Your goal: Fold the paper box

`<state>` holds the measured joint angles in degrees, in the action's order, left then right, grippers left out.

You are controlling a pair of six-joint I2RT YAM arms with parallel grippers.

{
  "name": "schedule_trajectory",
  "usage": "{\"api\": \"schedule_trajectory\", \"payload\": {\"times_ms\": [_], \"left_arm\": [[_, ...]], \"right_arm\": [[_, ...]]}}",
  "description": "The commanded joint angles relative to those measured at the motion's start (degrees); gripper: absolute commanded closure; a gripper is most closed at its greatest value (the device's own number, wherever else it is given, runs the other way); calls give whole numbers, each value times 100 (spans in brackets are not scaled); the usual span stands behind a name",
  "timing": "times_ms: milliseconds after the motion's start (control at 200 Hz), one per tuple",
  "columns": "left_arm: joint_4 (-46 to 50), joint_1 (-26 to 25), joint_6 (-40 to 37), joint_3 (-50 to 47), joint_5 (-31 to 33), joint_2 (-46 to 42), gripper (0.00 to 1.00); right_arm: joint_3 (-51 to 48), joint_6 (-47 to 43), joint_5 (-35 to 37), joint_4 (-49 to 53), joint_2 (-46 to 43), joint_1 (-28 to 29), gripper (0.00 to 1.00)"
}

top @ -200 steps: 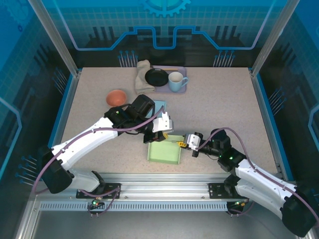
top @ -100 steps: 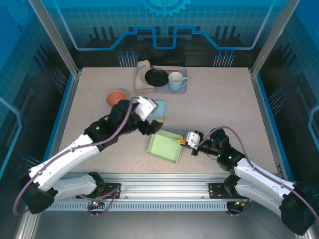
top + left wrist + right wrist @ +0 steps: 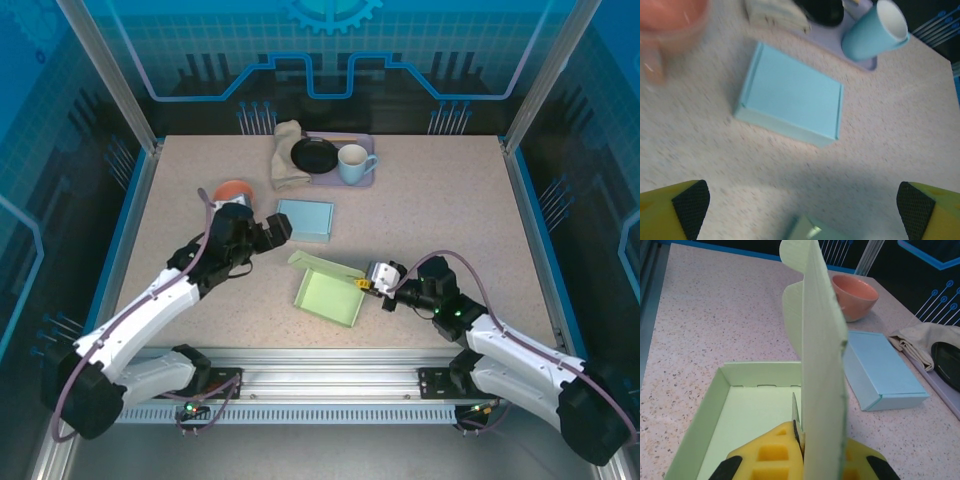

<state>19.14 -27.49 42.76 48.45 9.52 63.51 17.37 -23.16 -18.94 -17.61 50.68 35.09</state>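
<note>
The right gripper [image 3: 802, 452] pinches the raised lid flap of the green paper box [image 3: 325, 297], which sits front-centre on the table [image 3: 440, 210]. The left gripper [image 3: 800, 200] hangs spread near a closed blue box [image 3: 790, 102]. The blurred orange shape beyond it is probably a bowl [image 3: 670, 22].

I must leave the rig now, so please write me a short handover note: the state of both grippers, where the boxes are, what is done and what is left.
Left gripper: jaws open, empty, above the table near the blue box.
Right gripper: jaws shut on the raised lid of the green box.
Done: the green box lies on the table with its walls up; the blue box looks closed already.
Left: bring the lid down and tuck it in, probably with the left gripper helping.
</note>
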Motion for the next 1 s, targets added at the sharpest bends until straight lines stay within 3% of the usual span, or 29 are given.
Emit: {"api": "schedule_trajectory", "payload": {"times_ms": [0,180,375,560,885,990], "left_arm": [[30,-34,1123,259,-913,374,1],[-80,-616,1249,190,-812,720,1],[-181,-955,1305,88,-497,583,15],[-183,-1208,1279,92,-486,499,20],[-288,-1390,1329,149,-424,743,22],[-215,-1452,1109,386,-366,928,18]], "right_arm": [[172,-4,-174,-144,87,-55,100],[151,-53,-161,-261,129,-46,100],[180,-106,92,-234,257,-6,100],[201,-136,294,-270,406,67,100],[206,-161,494,-300,448,111,100],[193,-152,449,-323,439,103,100]]}}
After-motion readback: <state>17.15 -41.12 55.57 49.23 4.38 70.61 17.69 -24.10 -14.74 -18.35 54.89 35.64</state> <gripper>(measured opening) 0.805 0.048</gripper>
